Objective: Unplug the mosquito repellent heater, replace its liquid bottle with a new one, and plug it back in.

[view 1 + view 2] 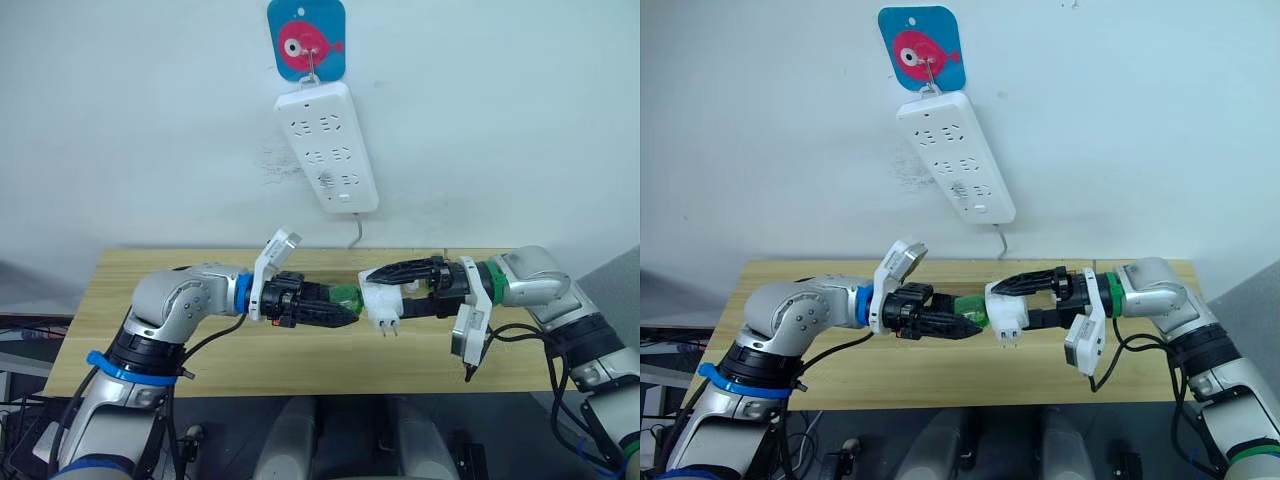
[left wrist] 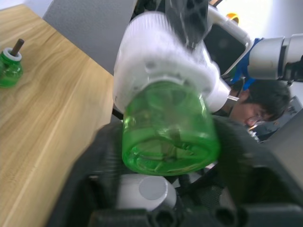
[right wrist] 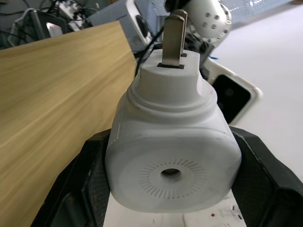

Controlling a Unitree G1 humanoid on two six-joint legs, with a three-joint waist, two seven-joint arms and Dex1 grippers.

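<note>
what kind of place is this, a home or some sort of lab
Most likely a robot lab or test room, not a home. A bare wooden table stands against a plain wall, a power strip hangs from a hook as a staged prop, and the left wrist view shows a person sitting by other equipment.

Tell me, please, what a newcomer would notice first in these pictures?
Both grippers meet in mid-air above the wooden table: the right gripper clamps the white heater, prongs downward, while the left gripper is open around the green bottle's base. Behind, a white power strip hangs on the wall.
</note>
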